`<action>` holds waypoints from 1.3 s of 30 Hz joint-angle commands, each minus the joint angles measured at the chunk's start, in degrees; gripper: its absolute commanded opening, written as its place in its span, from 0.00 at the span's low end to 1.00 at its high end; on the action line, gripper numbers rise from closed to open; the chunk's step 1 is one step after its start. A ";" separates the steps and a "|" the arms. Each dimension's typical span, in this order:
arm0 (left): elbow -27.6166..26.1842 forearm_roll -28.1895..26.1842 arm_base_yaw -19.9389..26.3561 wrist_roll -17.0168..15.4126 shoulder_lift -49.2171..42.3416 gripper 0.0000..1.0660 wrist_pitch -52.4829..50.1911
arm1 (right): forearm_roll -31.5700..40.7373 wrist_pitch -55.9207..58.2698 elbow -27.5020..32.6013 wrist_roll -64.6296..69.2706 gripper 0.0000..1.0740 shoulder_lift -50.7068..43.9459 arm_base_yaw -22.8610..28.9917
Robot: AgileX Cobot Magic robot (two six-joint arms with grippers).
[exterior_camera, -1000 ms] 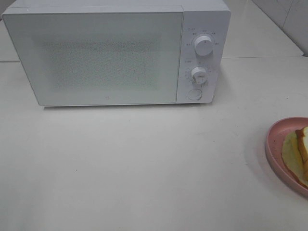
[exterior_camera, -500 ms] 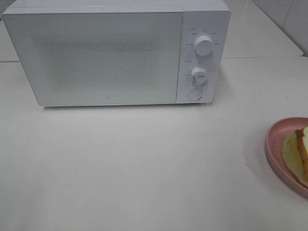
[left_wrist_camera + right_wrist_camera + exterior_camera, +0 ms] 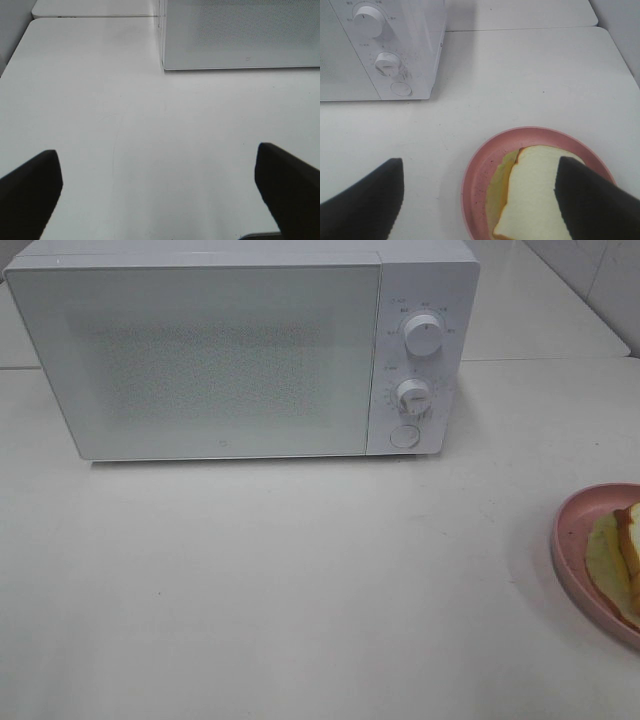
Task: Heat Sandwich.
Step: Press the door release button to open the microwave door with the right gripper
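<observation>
sandwich (image 3: 535,192): square slice of white bread with a tan crust over pale yellow-green filling. it lies on the pink plate (image 3: 476,185); in the high view it sits at the right edge, partly cut off.
pink plate: round, resting on the table (image 3: 300,580), to the right of the microwave (image 3: 220,360) and well apart from it.
right gripper (image 3: 479,170): dark fingers spread wide, one on each side of the plate. one finger overlaps a corner of the bread in the wrist view; whether they touch cannot be told.
left gripper (image 3: 157,152): fingers spread wide over bare table, near the microwave's left front corner.
microwave: white, door shut, at the back of the table. upper knob (image 3: 424,335), lower knob (image 3: 413,395) and round button (image 3: 404,436) sit on its right panel.
</observation>
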 commanded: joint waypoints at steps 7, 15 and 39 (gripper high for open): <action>0.23 -0.17 -0.46 -0.17 -1.49 0.95 -0.57 | 0.17 -6.88 2.75 0.17 0.71 1.89 -0.29; 0.23 -0.17 -0.46 -0.17 -1.49 0.95 -0.57 | -0.06 -10.71 6.13 0.23 0.71 3.55 -0.29; 0.23 -0.17 -0.46 -0.17 -1.49 0.95 -0.57 | 0.11 -43.09 9.05 1.09 0.71 27.56 -0.29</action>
